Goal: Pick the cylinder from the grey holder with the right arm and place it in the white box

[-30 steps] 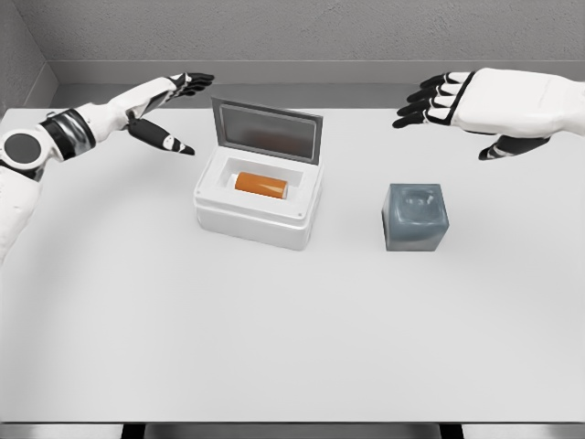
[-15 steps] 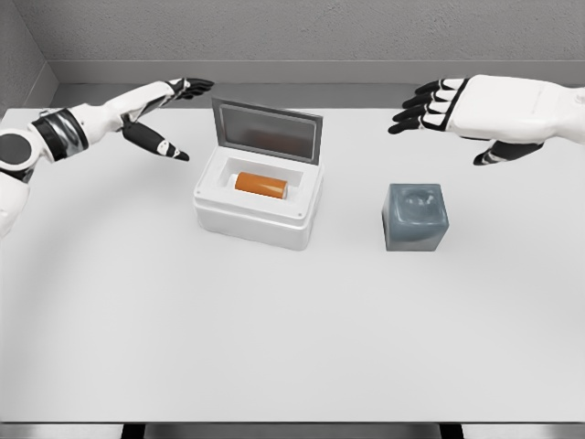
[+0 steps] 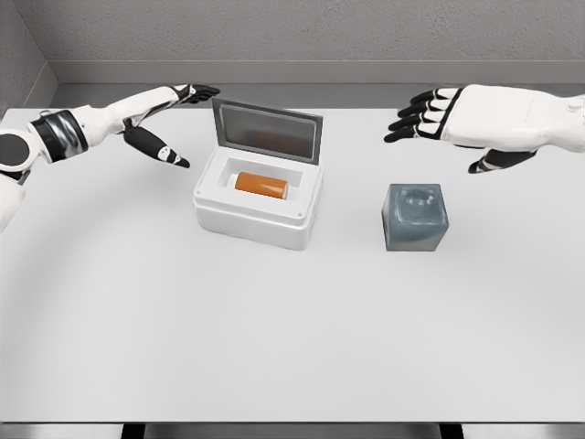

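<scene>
An orange cylinder [image 3: 261,184] lies on its side inside the white box [image 3: 257,215], whose grey lid [image 3: 267,131] stands up at the back. The grey holder [image 3: 416,217] sits to the right of the box with an empty hollow in its top. My right hand [image 3: 439,119] hovers above and behind the holder, fingers spread, holding nothing. My left hand [image 3: 174,114] hangs to the left of the lid, fingers stretched out and empty.
The white table [image 3: 292,329] ends at a grey wall behind the box. Its front edge runs along the bottom of the view.
My right hand has drifted slightly down and to the left. My left hand has shifted a little down, its fingertips moving slightly right toward the lid.
</scene>
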